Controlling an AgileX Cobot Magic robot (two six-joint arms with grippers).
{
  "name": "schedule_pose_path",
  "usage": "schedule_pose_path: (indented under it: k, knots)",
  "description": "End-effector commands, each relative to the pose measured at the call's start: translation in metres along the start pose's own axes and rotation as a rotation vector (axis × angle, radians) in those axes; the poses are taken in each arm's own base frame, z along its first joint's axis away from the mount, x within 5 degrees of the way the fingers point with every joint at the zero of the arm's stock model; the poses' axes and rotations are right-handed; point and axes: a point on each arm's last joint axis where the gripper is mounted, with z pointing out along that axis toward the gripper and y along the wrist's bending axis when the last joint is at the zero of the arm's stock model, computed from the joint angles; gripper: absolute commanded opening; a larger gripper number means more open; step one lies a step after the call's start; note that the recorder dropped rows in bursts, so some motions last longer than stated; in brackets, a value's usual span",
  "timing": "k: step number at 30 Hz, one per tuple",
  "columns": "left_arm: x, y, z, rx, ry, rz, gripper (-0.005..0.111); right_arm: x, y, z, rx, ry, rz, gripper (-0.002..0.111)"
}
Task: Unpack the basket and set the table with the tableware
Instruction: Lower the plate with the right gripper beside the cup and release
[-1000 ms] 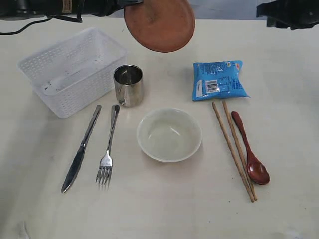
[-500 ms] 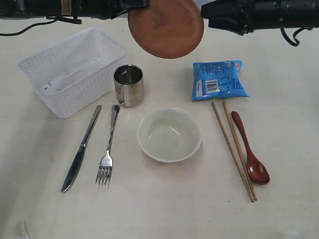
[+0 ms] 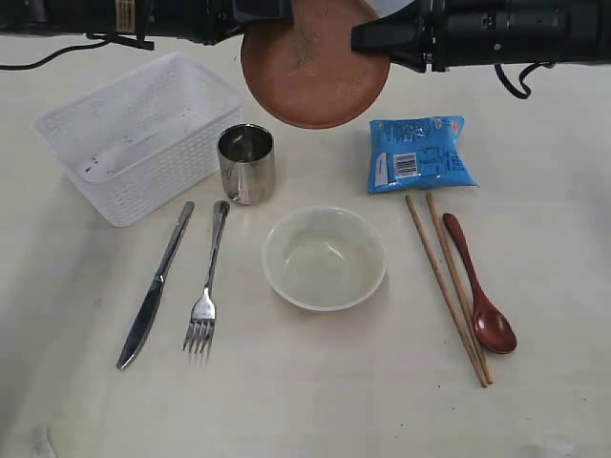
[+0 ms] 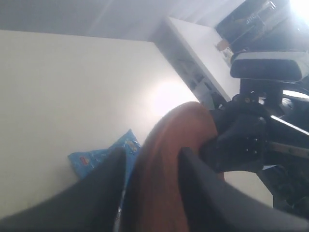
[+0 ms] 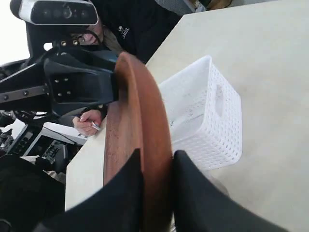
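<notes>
The brown saucer (image 3: 315, 72) hangs tilted in the air above the table (image 3: 544, 191), behind the steel cup (image 3: 246, 162). My right gripper (image 3: 374, 38) is shut on its right rim; in the right wrist view its fingers (image 5: 158, 154) pinch the saucer's edge (image 5: 137, 121). My left gripper (image 3: 272, 11) is at the saucer's left rim, and its jaws (image 4: 152, 153) stand apart around the saucer (image 4: 169, 164), with a gap on one side. The white basket (image 3: 162, 176) stands at the back left. Bowl (image 3: 325, 286), knife (image 3: 153, 286), fork (image 3: 208, 281), chopsticks (image 3: 439, 272) and spoon (image 3: 492, 329) lie on the table.
A blue snack packet (image 3: 418, 153) lies right of the cup, behind the chopsticks, and shows under the saucer in the left wrist view (image 4: 96, 157). The basket (image 5: 212, 116) shows to the right of the saucer in the right wrist view. Both arms span the table's back edge.
My right arm has come in from the right and its gripper has shut on the saucer's right rim. The left gripper's jaws have loosened. The saucer shifted slightly lower.
</notes>
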Motion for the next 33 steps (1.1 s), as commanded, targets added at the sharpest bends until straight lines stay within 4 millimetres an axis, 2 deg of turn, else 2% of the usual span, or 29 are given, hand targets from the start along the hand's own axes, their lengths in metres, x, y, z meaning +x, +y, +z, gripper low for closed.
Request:
schedule_pose_path:
  k: [1, 3, 7, 11, 17, 21, 27, 33]
  knots:
    - [-0.002, -0.003, -0.001, 0.014, -0.001, -0.008, 0.071, -0.004, -0.001, -0.005, 0.01, -0.018, 0.019, -0.001]
    - [-0.004, 0.0, -0.005, 0.005, -0.009, -0.042, 0.082, -0.004, -0.007, -0.011, 0.059, -0.019, 0.038, -0.001]
    - [-0.007, 0.008, -0.015, -0.017, -0.003, -0.043, 0.081, -0.001, -0.025, -0.028, 0.207, 0.003, 0.105, -0.001]
    - [-0.006, 0.014, -0.021, -0.035, 0.021, -0.029, 0.077, 0.008, -0.034, -0.029, 0.293, 0.022, 0.158, -0.001]
    - [-0.003, 0.013, -0.021, -0.019, 0.047, -0.017, 0.075, 0.026, -0.043, -0.014, 0.417, 0.035, 0.196, -0.001]
    - [-0.003, 0.01, -0.021, 0.011, 0.056, -0.017, 0.075, 0.037, -0.039, 0.002, 0.434, 0.062, 0.206, -0.001]
    - [-0.001, 0.01, -0.022, 0.006, 0.079, -0.002, 0.075, 0.042, -0.037, 0.026, 0.558, 0.055, 0.203, -0.001]
    - [0.001, 0.011, -0.022, 0.001, 0.102, 0.012, 0.075, 0.045, -0.037, 0.032, 0.588, 0.059, 0.213, 0.0]
